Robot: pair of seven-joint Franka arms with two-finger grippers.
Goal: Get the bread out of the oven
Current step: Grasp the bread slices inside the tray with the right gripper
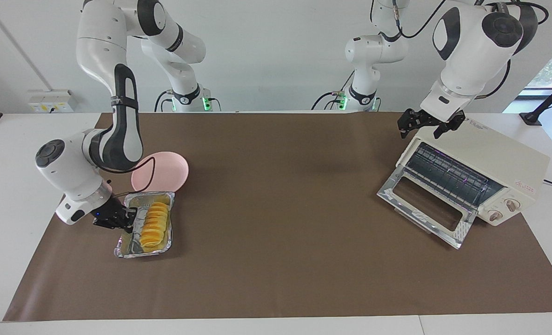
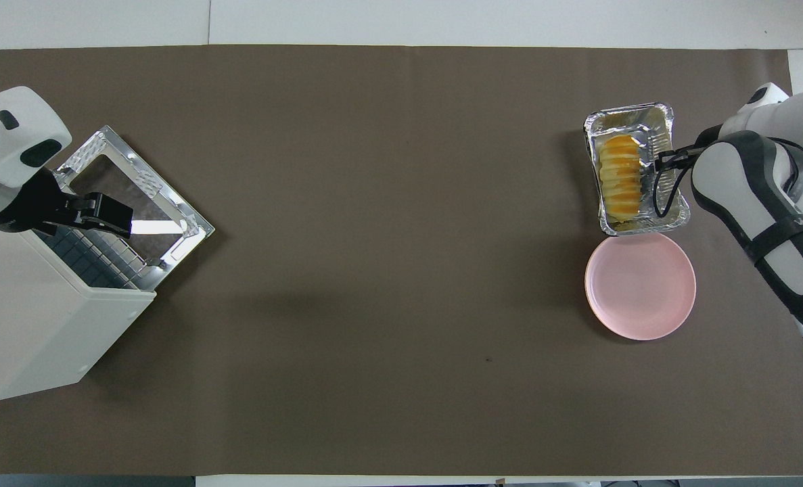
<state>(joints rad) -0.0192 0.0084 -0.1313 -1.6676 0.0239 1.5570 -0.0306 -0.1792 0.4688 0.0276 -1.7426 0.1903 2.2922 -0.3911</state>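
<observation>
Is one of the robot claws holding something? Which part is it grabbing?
The right claw looks pinched on the long side rim of the foil tray with the bread in it. The left claw holds nothing; it hangs open over the oven.

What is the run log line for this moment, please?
bread: in foil tray, outside oven | oven door open | right pincer: at tray rim | left pincer: over oven | pink plate: bare

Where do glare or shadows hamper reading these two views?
Facing view: the oven door's metal frame glints, but its rack stays readable; soft shadows hug the foil tray and the bread. Overhead view: the open door shows a bright reflection patch; the left tool covers part of the opening.
</observation>
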